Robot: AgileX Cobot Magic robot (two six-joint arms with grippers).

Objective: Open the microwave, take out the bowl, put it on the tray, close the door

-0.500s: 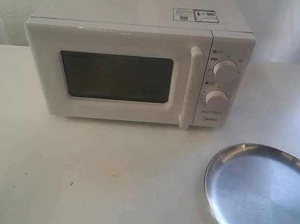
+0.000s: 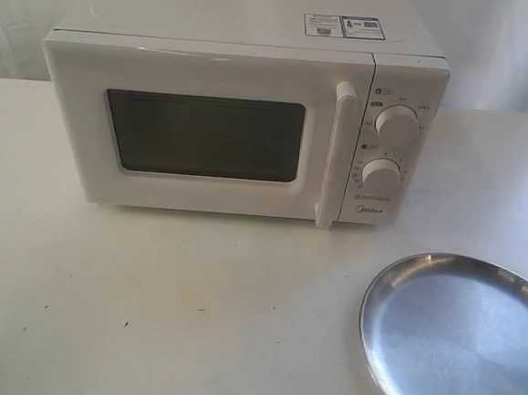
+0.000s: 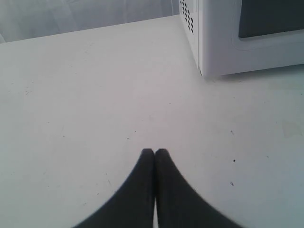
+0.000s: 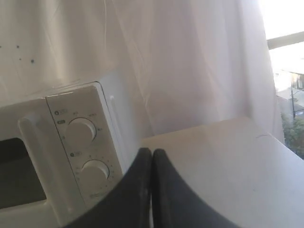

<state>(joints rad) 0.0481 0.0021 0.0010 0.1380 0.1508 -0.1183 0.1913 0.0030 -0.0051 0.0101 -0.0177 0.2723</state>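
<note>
The white microwave [image 2: 242, 123] stands at the back of the table, its door [image 2: 205, 133] closed, with the tall bar handle [image 2: 336, 153] beside two round dials. The silver tray [image 2: 459, 336] lies at the front right. The bowl is hidden from view. Neither arm shows in the exterior view. My left gripper [image 3: 154, 152] is shut and empty above bare table, with the microwave's corner [image 3: 213, 42] ahead of it. My right gripper [image 4: 152, 152] is shut and empty, hanging off the dial side of the microwave [image 4: 80, 156].
A white table [image 2: 146, 298] carries everything, with small dark specks on it. White curtain [image 4: 190, 61] hangs behind the microwave. The table's right edge [image 4: 280, 142] shows in the right wrist view.
</note>
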